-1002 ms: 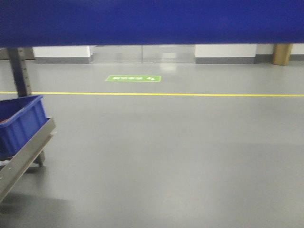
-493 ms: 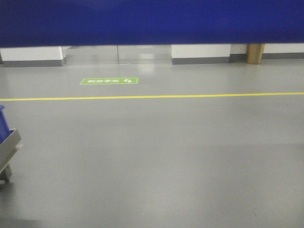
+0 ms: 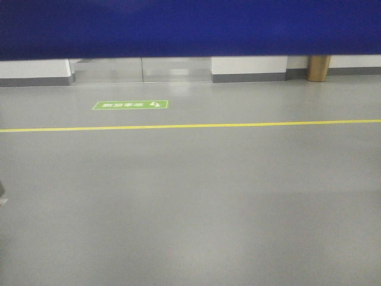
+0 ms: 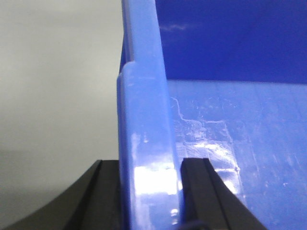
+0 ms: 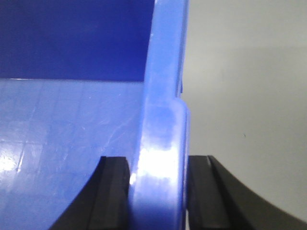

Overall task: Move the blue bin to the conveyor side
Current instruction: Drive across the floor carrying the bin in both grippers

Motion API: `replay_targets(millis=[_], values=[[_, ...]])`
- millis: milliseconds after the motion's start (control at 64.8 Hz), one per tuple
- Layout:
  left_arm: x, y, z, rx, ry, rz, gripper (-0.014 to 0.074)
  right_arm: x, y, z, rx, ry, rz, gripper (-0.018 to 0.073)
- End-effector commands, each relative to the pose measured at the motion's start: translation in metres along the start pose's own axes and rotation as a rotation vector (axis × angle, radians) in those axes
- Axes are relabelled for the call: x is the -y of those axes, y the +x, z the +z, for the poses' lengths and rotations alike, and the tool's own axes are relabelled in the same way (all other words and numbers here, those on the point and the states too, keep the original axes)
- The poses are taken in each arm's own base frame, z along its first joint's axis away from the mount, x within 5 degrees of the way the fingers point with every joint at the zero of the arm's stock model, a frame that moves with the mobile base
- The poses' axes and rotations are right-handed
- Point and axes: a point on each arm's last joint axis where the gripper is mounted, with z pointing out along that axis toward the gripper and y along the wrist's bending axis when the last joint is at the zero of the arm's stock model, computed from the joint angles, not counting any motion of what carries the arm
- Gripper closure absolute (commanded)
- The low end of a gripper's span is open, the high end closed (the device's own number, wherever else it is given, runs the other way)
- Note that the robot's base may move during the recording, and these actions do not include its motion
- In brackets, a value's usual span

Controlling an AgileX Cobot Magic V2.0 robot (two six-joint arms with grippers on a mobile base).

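Blue bin [image 3: 190, 27] rim in L tool [image 4: 146, 167], R tool [image 5: 158, 165], wrist-only

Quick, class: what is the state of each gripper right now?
Left gripper: shut on the blue bin, clamping its rim.
Right gripper: shut on the blue bin, clamping its rim.

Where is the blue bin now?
The blue bin spans the front view's top, above the floor; left gripper and right gripper each clamp its rim.
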Motion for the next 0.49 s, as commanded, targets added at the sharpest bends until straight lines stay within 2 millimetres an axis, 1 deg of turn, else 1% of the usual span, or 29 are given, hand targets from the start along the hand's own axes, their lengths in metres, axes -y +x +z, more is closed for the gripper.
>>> replay_targets(millis=[0, 478], values=[[-0.0023, -0.0099, -0.0083, 0.121, -0.039, 0.037, 0.0614, 0.0058, -0.0085, -0.0121, 0.133, 0.068, -0.045, 0.0637], [-0.0023, -0.0101, -0.0082, 0.122, -0.039, 0.037, 0.0614, 0.0058, -0.0085, -0.0121, 0.133, 0.068, -0.045, 0.0637]])
